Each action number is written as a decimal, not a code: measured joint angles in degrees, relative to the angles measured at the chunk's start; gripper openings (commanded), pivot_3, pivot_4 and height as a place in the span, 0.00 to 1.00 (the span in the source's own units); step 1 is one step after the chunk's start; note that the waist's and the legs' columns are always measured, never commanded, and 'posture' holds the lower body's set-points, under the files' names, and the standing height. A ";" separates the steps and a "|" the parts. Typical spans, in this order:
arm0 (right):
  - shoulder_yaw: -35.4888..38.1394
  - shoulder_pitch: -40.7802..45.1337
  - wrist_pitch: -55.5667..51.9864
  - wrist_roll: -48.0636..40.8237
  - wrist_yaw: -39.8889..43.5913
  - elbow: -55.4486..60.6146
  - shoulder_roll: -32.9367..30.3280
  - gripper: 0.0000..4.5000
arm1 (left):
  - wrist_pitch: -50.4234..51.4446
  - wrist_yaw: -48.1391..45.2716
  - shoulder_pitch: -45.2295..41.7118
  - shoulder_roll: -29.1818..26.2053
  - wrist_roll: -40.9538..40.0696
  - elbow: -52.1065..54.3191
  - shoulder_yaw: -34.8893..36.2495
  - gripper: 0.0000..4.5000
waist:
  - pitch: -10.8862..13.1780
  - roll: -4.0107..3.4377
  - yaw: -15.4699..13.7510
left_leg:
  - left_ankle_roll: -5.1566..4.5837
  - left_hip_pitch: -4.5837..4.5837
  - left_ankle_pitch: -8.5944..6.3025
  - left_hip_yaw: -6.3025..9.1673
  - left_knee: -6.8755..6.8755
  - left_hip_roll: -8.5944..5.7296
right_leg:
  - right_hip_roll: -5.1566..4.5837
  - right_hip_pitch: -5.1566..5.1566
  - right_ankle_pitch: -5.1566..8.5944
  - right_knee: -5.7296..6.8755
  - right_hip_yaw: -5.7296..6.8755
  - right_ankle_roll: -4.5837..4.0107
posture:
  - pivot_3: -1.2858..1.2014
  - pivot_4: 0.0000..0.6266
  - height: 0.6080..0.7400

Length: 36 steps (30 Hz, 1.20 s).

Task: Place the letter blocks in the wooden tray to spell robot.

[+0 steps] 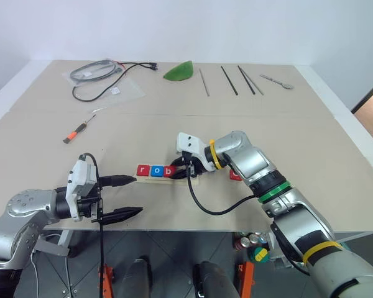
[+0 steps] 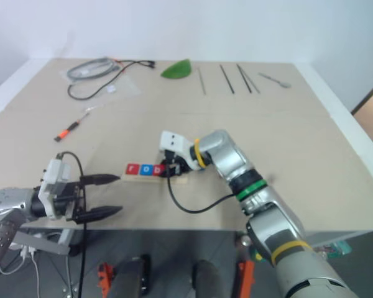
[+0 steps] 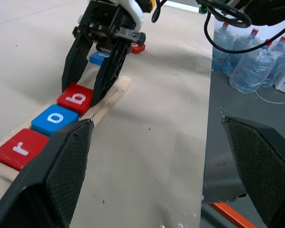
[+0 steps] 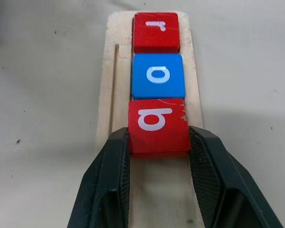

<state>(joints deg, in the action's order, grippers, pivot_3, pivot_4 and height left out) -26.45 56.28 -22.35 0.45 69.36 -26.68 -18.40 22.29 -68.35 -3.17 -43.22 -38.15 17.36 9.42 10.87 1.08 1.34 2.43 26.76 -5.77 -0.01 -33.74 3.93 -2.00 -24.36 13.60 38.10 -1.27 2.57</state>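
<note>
You've got the wooden tray [image 4: 109,95] near the table's [image 1: 298,124] front edge. Left gripper [image 1: 129,196] hovers just off the tray's "r" end, fingers spread, empty. Right gripper [image 4: 157,185] sits over the tray, pinching the red "b" block [image 4: 157,126], which touches the blue "o" block [image 4: 157,76]; red "r" block [image 4: 156,32] sits beyond it.

Letters on the loose blue block [image 3: 99,58] and red block [image 3: 137,48] behind the right gripper [image 3: 88,92]: unreadable.
</note>
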 measured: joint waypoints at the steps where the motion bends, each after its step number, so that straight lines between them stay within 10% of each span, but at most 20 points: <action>1: 0.00 0.21 0.10 0.12 -0.06 -0.44 0.47 0.26 | 0.00 0.15 0.00 0.02 0.00 0.14 0.00 1.00 | 0.00 0.00 -0.01 | 0.00 0.00 0.00 0.00 0.00 0.01 | 0.01 0.00 0.00 0.00 0.00 0.00 | 0.52 0.24 1.00; 11: 0.00 2.16 2.00 1.14 -0.43 -4.54 2.89 0.26 | 0.03 0.77 1.02 0.49 -0.02 1.42 -0.03 1.00 | 0.00 0.00 -0.01 | 0.01 0.00 0.00 0.00 0.00 0.02 | 0.01 0.00 0.00 0.00 0.00 -0.01 | 0.52 0.24 1.00; 19: 0.26 2.28 2.12 0.99 0.61 -5.15 3.10 0.97 | 0.03 0.91 1.30 0.76 -0.01 1.42 -0.03 1.00 | 0.00 0.00 -0.01 | 0.00 0.00 0.00 0.00 0.00 0.01 | 0.00 0.00 0.00 0.01 0.00 -0.01 | 0.52 0.24 1.00; 28: 5.20 6.90 1.12 -1.46 1.75 -9.11 1.14 0.99 | 0.07 0.43 -0.18 1.22 0.01 1.17 -0.96 1.00 | 0.01 -0.02 -0.02 | 0.01 0.00 0.00 0.00 0.00 0.01 | 0.00 0.00 -0.02 0.00 0.00 -0.03 | 0.52 0.24 1.00; 36: 11.59 0.62 0.77 -6.21 9.83 0.96 -13.96 0.99 | 0.65 0.35 -4.85 2.10 -0.21 1.80 -5.27 1.00 | -0.02 0.04 -0.39 | 0.02 0.00 -0.01 -0.05 0.00 -0.02 | -0.04 0.13 0.11 -0.02 -0.02 -0.01 | 0.52 0.24 1.00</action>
<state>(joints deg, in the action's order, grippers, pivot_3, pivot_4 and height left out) -14.85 56.90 -21.58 -5.75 79.19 -25.71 -32.37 22.94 -68.00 -8.02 -41.13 -38.36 19.16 4.16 10.84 1.12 0.95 2.45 26.76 -5.78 -0.06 -33.73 3.91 -2.05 -24.22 13.71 38.08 -1.28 2.55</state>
